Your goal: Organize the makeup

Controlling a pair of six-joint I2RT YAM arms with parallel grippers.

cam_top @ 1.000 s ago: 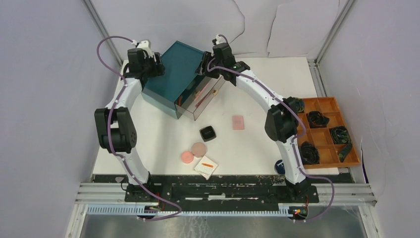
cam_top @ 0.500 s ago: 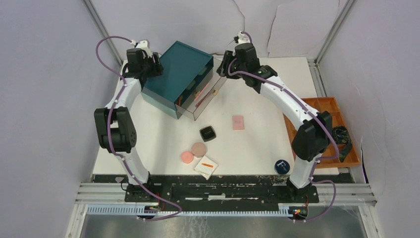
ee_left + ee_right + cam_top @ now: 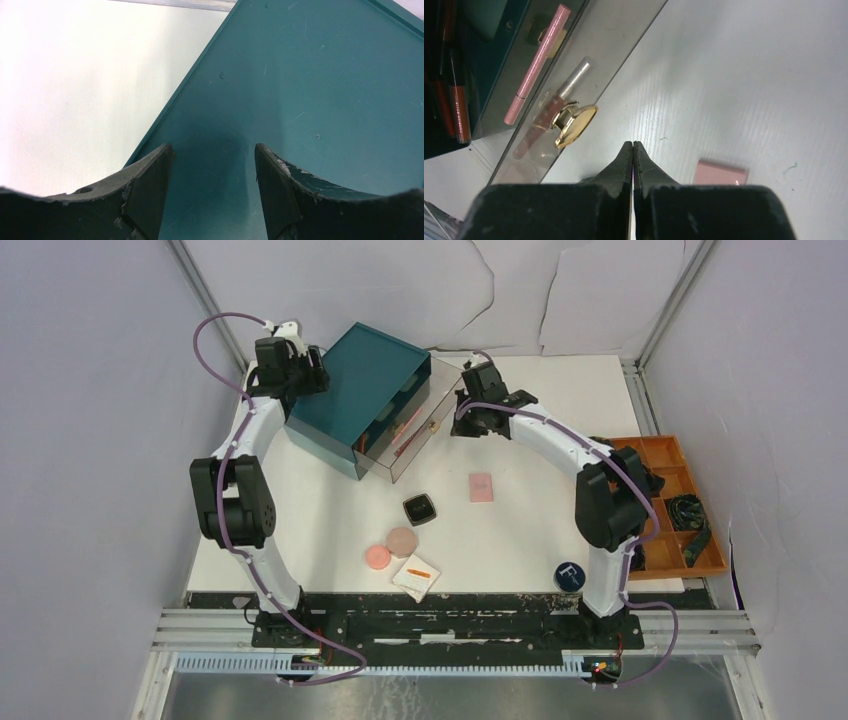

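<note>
Plainly, the right hand (image 3: 633, 149) is pinched fully shut on nothing, over the white table (image 3: 749, 75) just beside the clear drawer (image 3: 616, 42) that stands out from the teal box (image 3: 365, 380). Its wrist view shows what the overhead view barely resolves. A thin pink stick (image 3: 538, 64) lies in the drawer, its long axis running from lower left to upper right along the drawer's front. A silver-capped tube (image 3: 570, 82) lies roughly parallel below it, and a gold knob (image 3: 574, 122) sits on the drawer's front. The pink square (image 3: 720, 173) lies flat on the table near the fingertips. Only the overhead view shows the black compact (image 3: 420, 508), the beige disc (image 3: 402, 540) just beside the pink disc (image 3: 377, 557), the white pad (image 3: 416, 580) and the dark-blue tin (image 3: 569, 575) at the near edge. The left hand (image 3: 214, 170) stands open over the box's top, holding nothing.
</note>
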